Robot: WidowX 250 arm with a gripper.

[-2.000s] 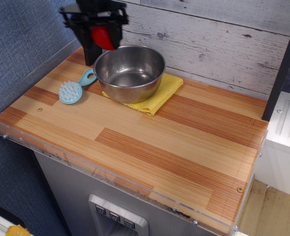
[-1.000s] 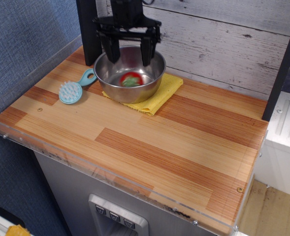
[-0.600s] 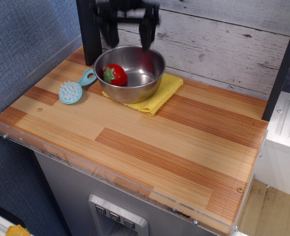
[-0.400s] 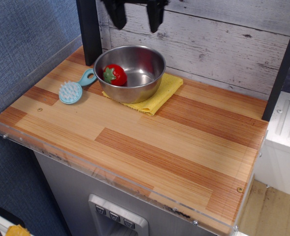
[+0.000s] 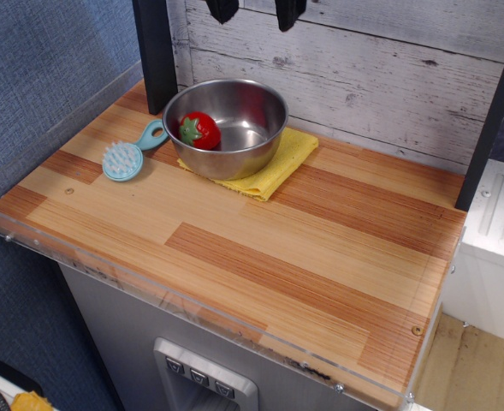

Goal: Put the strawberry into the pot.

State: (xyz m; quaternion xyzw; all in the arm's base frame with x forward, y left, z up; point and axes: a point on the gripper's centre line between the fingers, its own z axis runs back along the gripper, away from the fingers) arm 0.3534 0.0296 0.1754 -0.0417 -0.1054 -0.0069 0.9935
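The red strawberry (image 5: 200,130) with its green top lies inside the shiny steel pot (image 5: 256,150), against the pot's left inner wall. The pot stands on a yellow cloth (image 5: 284,162) at the back left of the wooden counter. My gripper (image 5: 254,15) is high above the pot at the top edge of the view. Only its two black fingertips (image 5: 222,10) show, spread apart with nothing between them.
A light blue round brush (image 5: 125,159) lies left of the pot, its handle reaching up to the pot's side. A black post (image 5: 156,51) stands behind the pot at the left. A clear plastic rim (image 5: 192,312) edges the counter's front and left.
The gripper carried the strawberry over the pot, let it go, and rose out of the top of view. The strawberry dropped into the pot and rolled to its left wall.
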